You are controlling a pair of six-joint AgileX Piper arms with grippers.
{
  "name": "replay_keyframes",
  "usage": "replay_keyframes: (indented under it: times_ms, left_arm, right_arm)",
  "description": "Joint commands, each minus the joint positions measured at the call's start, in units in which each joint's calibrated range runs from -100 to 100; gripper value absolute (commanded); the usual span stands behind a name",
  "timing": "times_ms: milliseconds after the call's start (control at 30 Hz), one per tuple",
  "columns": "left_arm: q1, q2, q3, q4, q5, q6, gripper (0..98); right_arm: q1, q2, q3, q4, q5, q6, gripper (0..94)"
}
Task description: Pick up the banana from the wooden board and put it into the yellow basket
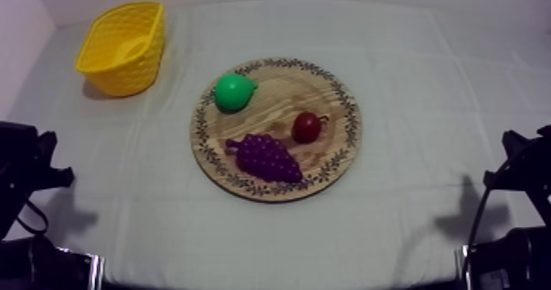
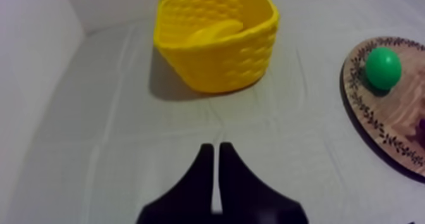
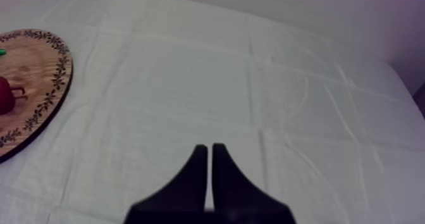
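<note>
1. The left gripper [image 2: 215, 148], two black fingers pressed together into a narrow wedge, holds nothing and hovers well over the cloth-covered table [image 2: 95, 144].
2. Straight ahead of it, well apart, stands the yellow woven plastic basket [image 2: 218, 68]. A curved yellow shape lying inside looks like the toy banana [image 2: 216, 31], so the task's thing appears to be already delivered.
3. Ahead and to its right sits the round wooden board with a patterned rim [image 2: 395, 122]. It carries a green pear [image 2: 383, 68], a purple bunch of grapes [image 1: 266, 156] and a small red fruit [image 1: 307, 127], which the task leaves alone.
4. The right gripper [image 3: 209, 148] is likewise closed on nothing, with the board's edge ahead to its left.
5. Judging from this, both arms are at the sides, the left still moving slowly, because nothing is left to carry.
</note>
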Motion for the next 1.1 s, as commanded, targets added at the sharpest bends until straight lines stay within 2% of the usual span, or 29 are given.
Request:
replay_keyframes:
  times_ms: [0, 67, 367, 500, 633, 700, 767, 1067]
  left_arm:
    - [0.5, -3.1, 0.2, -3.29, -0.1, 4.5, 1.8]
    - [1.2, -5.0, 0.5, -5.93, -0.2, 7.3, 1.8]
    - [6.6, -12.1, 3.4, -20.75, -0.1, 22.0, 1.7]
    - [8.5, -13.6, 4.1, -24.76, -0.1, 25.5, 1.6]
    - [9.5, -14.0, 4.3, -30.07, 0.9, 31.3, 0.7]
    - [9.7, -14.0, 4.2, -31.64, 1.6, 31.9, 0.4]
    - [9.8, -14.1, 4.2, -32.41, 1.9, 31.4, 0.3]
    - [9.9, -14.1, 4.2, -33.13, 2.2, 32.4, 0.1]
  right_arm:
    - [0.0, 0.0, 0.0, 0.0, 0.0, 0.0, 0.2]
    - [0.0, 0.0, 0.0, 0.0, 0.0, 0.0, 0.2]
    - [0.0, 0.0, 0.0, 0.0, 0.0, 0.0, 0.2]
    - [0.0, 0.0, 0.0, 0.0, 0.0, 0.0, 0.2]
    - [0.0, 0.0, 0.0, 0.0, 0.0, 0.0, 0.2]
    - [0.0, 0.0, 0.0, 0.0, 0.0, 0.0, 0.2]
    - [0.0, 0.0, 0.0, 0.0, 0.0, 0.0, 0.2]
    - [0.0, 0.0, 0.0, 0.0, 0.0, 0.0, 0.2]
